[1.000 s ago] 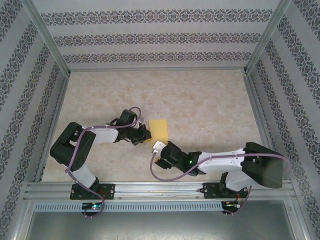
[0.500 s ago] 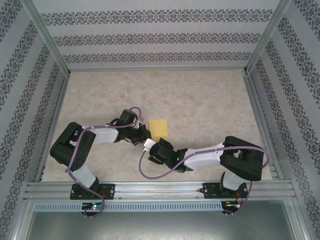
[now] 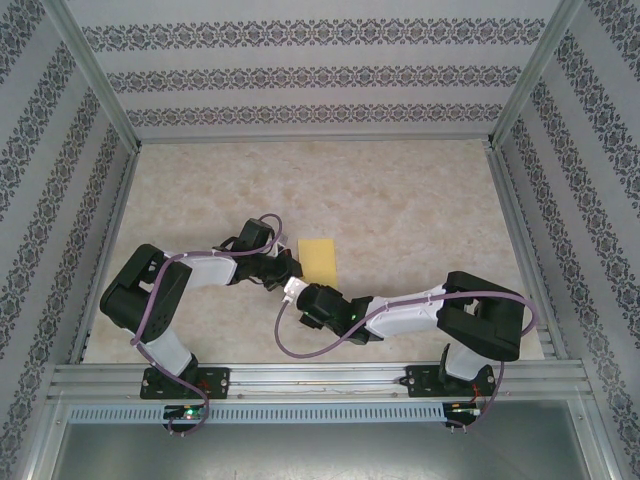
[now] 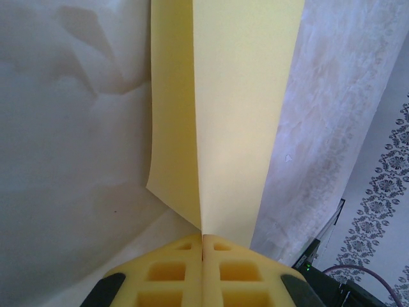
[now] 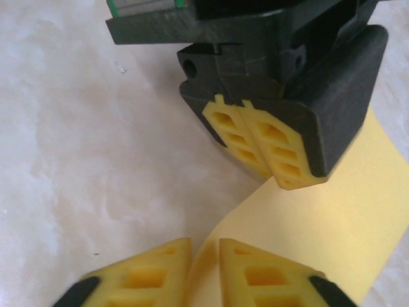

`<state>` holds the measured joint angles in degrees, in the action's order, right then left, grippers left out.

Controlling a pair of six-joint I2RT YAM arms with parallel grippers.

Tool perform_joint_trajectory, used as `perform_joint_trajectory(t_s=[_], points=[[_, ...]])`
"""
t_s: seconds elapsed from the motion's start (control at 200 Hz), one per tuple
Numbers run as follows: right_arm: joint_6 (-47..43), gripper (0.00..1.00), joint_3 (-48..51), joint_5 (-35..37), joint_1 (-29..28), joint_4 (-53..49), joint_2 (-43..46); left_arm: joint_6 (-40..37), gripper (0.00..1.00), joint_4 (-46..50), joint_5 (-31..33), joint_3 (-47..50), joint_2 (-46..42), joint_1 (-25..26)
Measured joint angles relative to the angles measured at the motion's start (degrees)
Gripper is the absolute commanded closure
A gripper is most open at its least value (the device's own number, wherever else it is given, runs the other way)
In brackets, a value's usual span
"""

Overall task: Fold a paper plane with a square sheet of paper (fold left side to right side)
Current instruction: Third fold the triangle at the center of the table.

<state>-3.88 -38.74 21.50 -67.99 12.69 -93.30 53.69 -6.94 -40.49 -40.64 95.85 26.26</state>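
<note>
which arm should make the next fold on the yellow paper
Probably the right gripper: its jaws look nearly shut at the free corner of the paper. The left gripper is pinching the paper, anchoring it.

A pale, marbled table top [image 3: 400, 210] spreads across the enclosure. Wallpapered panels [image 3: 310, 75] with dark ornamental bands stand around it, held in a silver metal frame [image 3: 100, 90].

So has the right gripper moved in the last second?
Yes. The right gripper has slid left along the table, toward the near corner of the yellow paper and the left gripper.
</note>
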Motion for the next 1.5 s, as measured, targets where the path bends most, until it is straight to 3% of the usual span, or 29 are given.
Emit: perform_joint_trajectory(t_s=[0.03, 0.115, 0.255, 0.365, 0.64, 0.859, 1.154, 1.504], points=[[0.42, 1.0, 0.04, -0.52, 0.15, -0.09, 0.11, 0.0, 0.96, 0.02, -0.02, 0.0, 0.0, 0.0], [1.14, 1.0, 0.37, -2.62, 1.11, -0.26, 0.83, -0.15, 0.91, 0.13, -0.02, -0.02, 0.0, -0.02], [3.78, 1.0, 1.88, -8.35, 3.89, -0.52, 2.8, -1.88, 0.74, 2.29, -0.07, -0.63, -0.35, -0.87], [6.19, 1.0, 2.67, -13.62, 6.38, -0.92, 3.93, -3.85, 0.7, 5.84, -0.02, -1.44, -2.54, -2.89], [14.03, 1.0, 3.04, -28.17, 11.76, 1.18, 4.02, -10.86, 0.87, 13.49, 0.42, -8.46, -5.97, -5.01], [19.82, 1.0, 5.49, -37.4, 15.58, 6.36, 3.8, -14.86, 0.93, 15.28, 0.15, -13.92, 0.66, -4.94], [24.61, 1.0, 6.64, -44.26, 18.27, 10.62, 1.77, -19.23, 0.97, 18.25, -0.28, -21.59, 11.41, -3.19], [27.19, 1.0, 6.67, -47.3, 19.45, 12.96, 0.02, -22.75, 0.99, 21.73, 0.66, -25.99, 17.44, -1.55]])
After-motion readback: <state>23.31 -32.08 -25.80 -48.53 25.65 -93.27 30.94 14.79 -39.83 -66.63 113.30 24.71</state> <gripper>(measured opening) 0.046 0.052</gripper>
